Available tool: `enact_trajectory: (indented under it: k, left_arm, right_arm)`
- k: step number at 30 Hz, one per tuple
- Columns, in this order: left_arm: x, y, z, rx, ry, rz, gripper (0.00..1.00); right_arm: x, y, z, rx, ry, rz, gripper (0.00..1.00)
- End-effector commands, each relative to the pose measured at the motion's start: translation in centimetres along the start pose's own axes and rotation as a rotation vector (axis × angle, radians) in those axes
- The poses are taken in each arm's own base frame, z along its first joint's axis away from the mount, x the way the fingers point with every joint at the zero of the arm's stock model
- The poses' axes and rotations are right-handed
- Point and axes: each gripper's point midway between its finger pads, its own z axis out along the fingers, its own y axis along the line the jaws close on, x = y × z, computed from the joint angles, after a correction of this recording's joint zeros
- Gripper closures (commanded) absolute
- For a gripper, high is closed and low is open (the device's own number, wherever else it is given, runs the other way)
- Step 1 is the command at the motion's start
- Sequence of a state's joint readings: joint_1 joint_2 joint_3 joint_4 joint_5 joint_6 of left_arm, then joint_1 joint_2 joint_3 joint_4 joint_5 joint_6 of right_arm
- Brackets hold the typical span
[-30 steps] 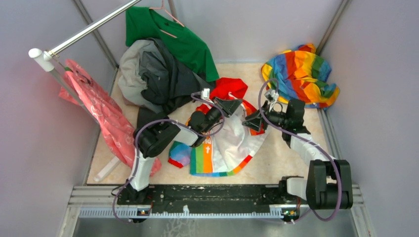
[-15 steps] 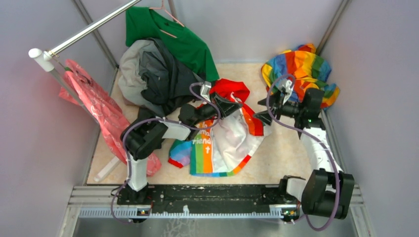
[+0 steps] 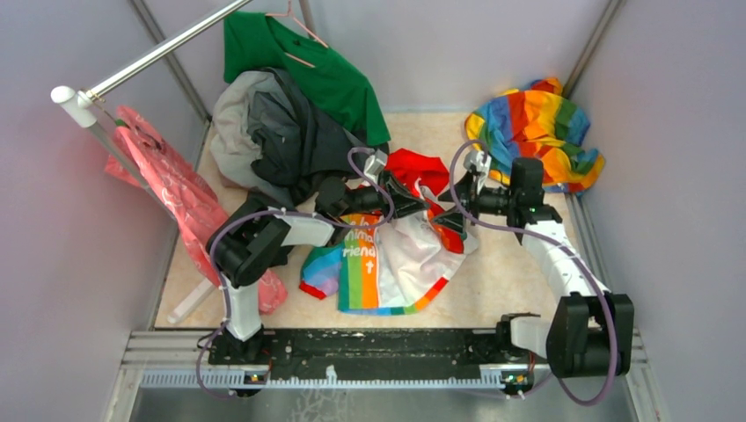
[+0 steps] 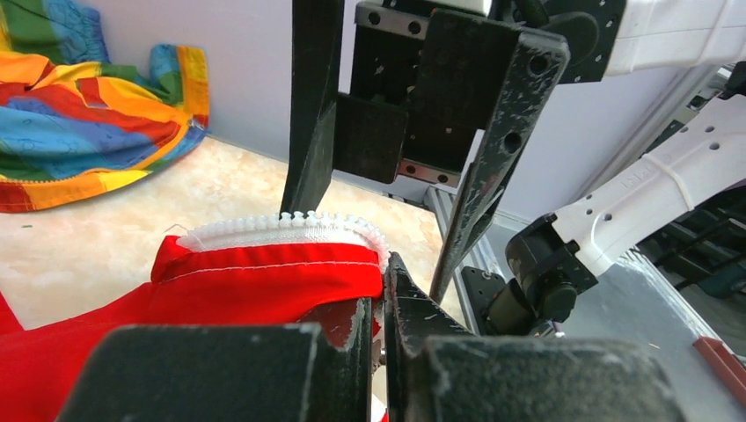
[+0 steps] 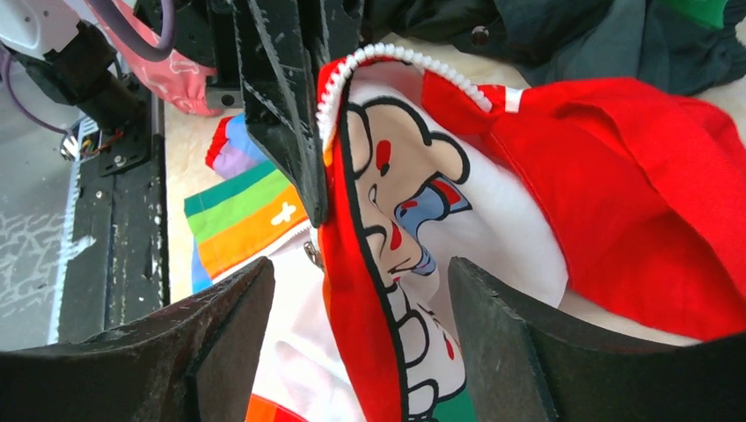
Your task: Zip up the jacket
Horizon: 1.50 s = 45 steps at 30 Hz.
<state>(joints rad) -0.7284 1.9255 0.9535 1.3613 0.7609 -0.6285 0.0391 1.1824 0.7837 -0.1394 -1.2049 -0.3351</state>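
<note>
The jacket [image 3: 396, 259] lies mid-table, white with rainbow panels and a red hood [image 3: 413, 163]. My left gripper [image 3: 413, 205] is shut on the jacket's red front edge and holds the white zipper teeth [image 4: 290, 224] up off the table. In the left wrist view its jaws [image 4: 384, 272] pinch the red cloth [image 4: 255, 281]. My right gripper [image 3: 449, 217] is open and faces the left one. In the right wrist view [image 5: 361, 303] the raised red zipper edge [image 5: 352, 308] hangs between its fingers, untouched. A small metal zipper pull [image 5: 311, 255] shows beside that edge.
An all-rainbow cloth [image 3: 537, 132] lies at the back right. A dark grey garment [image 3: 281, 141] and a green shirt [image 3: 299, 61] pile at the back left. A pink cloth [image 3: 176, 207] hangs off a metal rail [image 3: 149, 57] on the left. Walls close three sides.
My right gripper swung out to the right, then came back in around the raised zipper edge. My left gripper kept its hold and shifted slightly nearer.
</note>
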Motion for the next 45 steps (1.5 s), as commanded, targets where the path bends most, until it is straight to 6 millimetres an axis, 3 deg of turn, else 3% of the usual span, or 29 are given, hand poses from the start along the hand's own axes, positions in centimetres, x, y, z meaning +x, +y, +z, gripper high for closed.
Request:
enact_trajectory:
  k: [1,3,10,13,16,22,29,37,45]
  left_arm:
    - [-1.5,-1.8,0.7,0.094,-0.026,0.036,0.92]
    - [-1.5,-2.0,0.7,0.113,-0.037,0.015,0.9]
    - [-1.3,-2.0,0.5,0.119,-0.049,-0.008,0.82]
    - [-1.0,-1.7,-0.1,0.094,-0.052,0.001,0.76]
    - [-1.1,-1.5,-1.4,0.034,-0.076,0.035,0.55]
    - [0.4,-1.5,-4.3,-0.077,-0.078,0.084,0.38]
    - [2.0,-3.4,-5.9,-0.057,-0.089,0.046,0.37]
    - [2.5,-3.1,-4.3,-0.002,-0.099,-0.029,0.38]
    - [2.4,-3.2,-2.7,0.042,-0.083,-0.042,0.52]
  right_arm:
    - [0.5,0.1,0.2,-0.013,-0.006,0.003,0.31]
    - [0.7,-0.1,0.3,-0.016,-0.002,0.013,0.39]
    - [0.5,1.1,0.5,-0.102,-0.013,0.02,0.89]
    - [-0.4,1.7,0.3,-0.126,-0.034,0.004,1.0]
    - [-1.2,2.2,0.0,-0.138,-0.055,0.022,1.0]
    - [-2.0,2.9,-0.6,-0.185,-0.089,0.079,1.0]
    - [-2.3,2.7,-0.6,-0.196,-0.095,0.089,1.0]
    - [-2.2,2.7,-0.6,-0.199,-0.094,0.097,1.0]
    - [-1.9,2.6,-0.6,-0.195,-0.09,0.109,1.0]
